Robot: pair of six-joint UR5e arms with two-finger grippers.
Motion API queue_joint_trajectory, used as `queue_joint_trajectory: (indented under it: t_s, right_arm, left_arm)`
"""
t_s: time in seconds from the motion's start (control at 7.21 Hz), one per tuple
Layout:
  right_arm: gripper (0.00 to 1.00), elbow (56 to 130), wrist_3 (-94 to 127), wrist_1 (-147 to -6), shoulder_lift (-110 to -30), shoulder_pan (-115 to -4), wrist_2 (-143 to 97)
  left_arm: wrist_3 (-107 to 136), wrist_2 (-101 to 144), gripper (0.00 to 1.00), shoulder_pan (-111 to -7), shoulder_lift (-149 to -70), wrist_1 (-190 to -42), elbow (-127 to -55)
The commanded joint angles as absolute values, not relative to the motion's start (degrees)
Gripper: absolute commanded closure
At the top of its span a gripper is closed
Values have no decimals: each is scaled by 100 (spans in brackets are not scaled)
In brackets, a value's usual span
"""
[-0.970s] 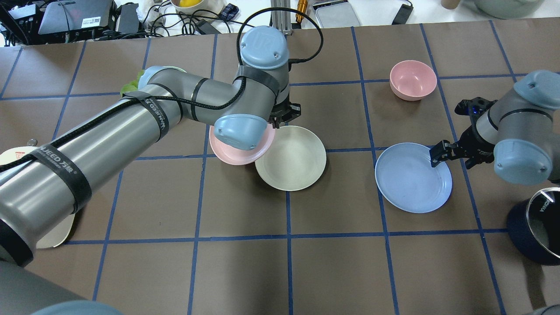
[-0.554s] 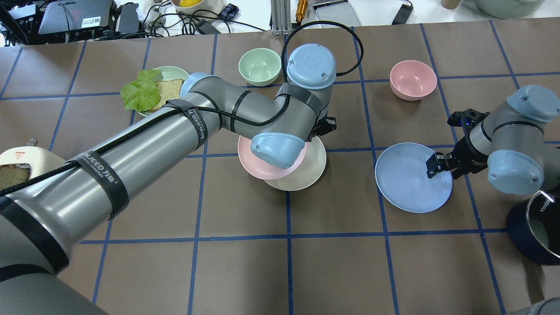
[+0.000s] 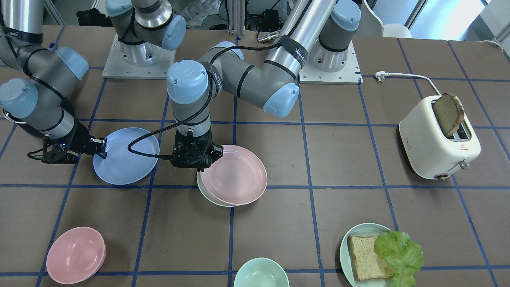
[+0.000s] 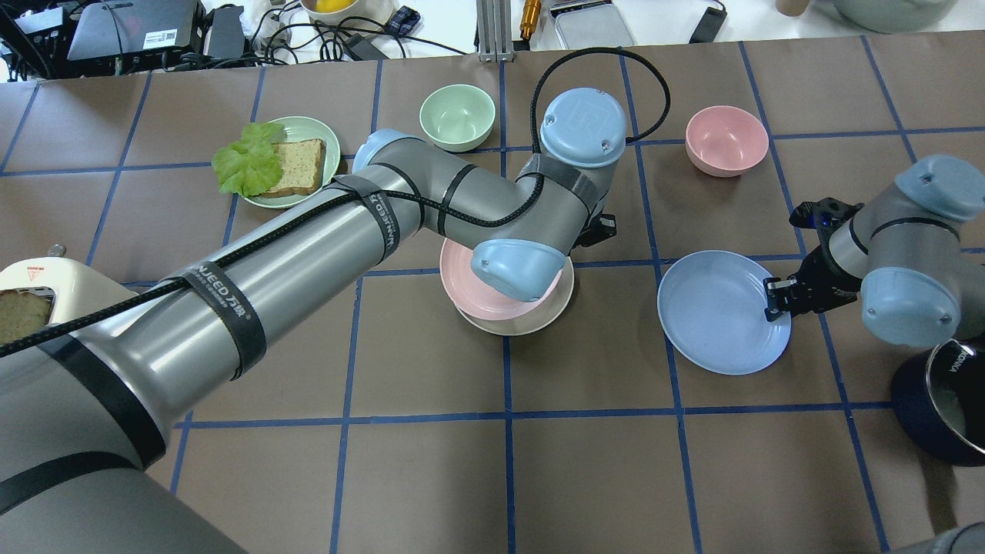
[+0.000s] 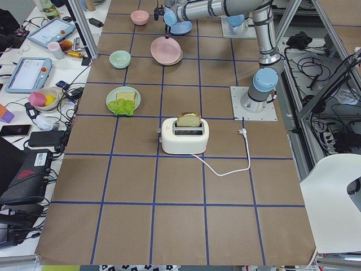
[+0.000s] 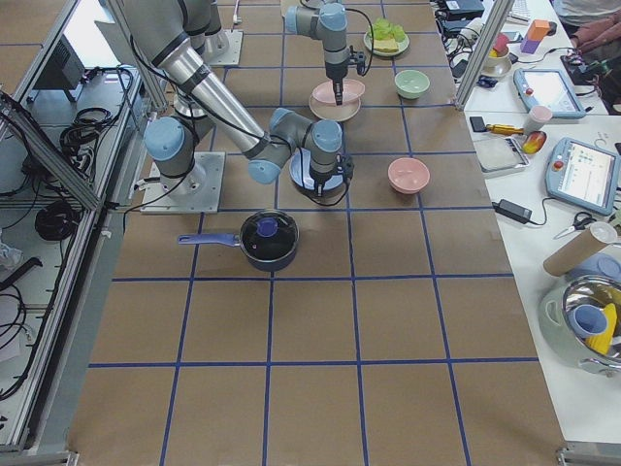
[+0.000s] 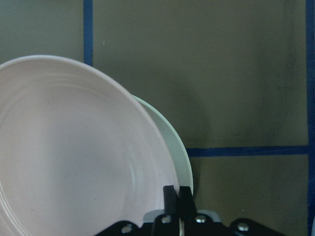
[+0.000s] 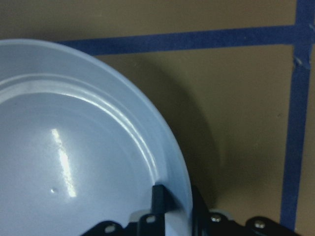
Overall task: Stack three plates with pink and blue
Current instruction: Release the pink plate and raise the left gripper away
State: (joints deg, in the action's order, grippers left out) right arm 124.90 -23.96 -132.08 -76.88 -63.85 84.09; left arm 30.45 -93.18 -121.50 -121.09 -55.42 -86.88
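The pale pink plate (image 3: 235, 175) is held slightly tilted above the cream-white plate (image 3: 207, 196), offset so the cream rim shows. My left gripper (image 3: 200, 162) is shut on the pink plate's rim. The wrist view shows its fingers (image 7: 171, 196) pinching the pink plate (image 7: 74, 157), with the cream plate (image 7: 178, 152) behind. In the overhead view the left wrist covers part of both plates (image 4: 469, 296). The light blue plate (image 4: 719, 312) lies to the right. My right gripper (image 4: 772, 302) is closing on its rim, one finger (image 8: 158, 196) inside the blue plate (image 8: 74, 147).
A pink bowl (image 4: 726, 140) and a mint bowl (image 4: 456, 116) stand at the far side. A mint plate (image 4: 304, 123) holds bread and lettuce. A white toaster (image 3: 438, 139) is on my left. A dark pot (image 4: 943, 408) stands near my right arm.
My left arm carried the pink plate to the right, from beside the cream plate to over it. My right gripper closed in on the blue plate's rim, and the plate shifted slightly.
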Motion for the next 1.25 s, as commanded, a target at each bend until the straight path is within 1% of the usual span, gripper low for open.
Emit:
queue_joint_trajectory:
  t_s: [0.0,0.14,0.28,0.42,0.69,0.97,1.11]
  right_arm:
    - [100,12445,-2321,-13201,-7804,-6372,8411]
    - [100,12376,-2286,-13140,-7944,-6389,8420]
    - [100,12105,-2285,-12678,-7980,-6390,8420]
    - [100,11842,-2276,-12422,-7972,-6398,8446]
    - [100,11751,-2172,-12384,-8050,-6425,8464]
    - [100,11541,-1751,-12279,-8156,-6582,8411]
    - [100,11366,-1410,-12174,-8191,-6922,8446]
  left_arm:
    - [2980,-9299,0,-12120,-12155,-5485,-8710]
    - [2971,-9273,0,-12051,-12077,-5484,-8649]
    - [2918,-9246,0,-11867,-11963,-5510,-8631]
    - [2213,-9098,0,-11552,-11762,-5528,-8605]
    - [1793,-8512,0,-10700,-11480,-5711,-8605]
    - [1321,-8446,0,-10276,-10963,-6613,-8578]
    - [1240,-8429,0,-10118,-10595,-7192,-8569]
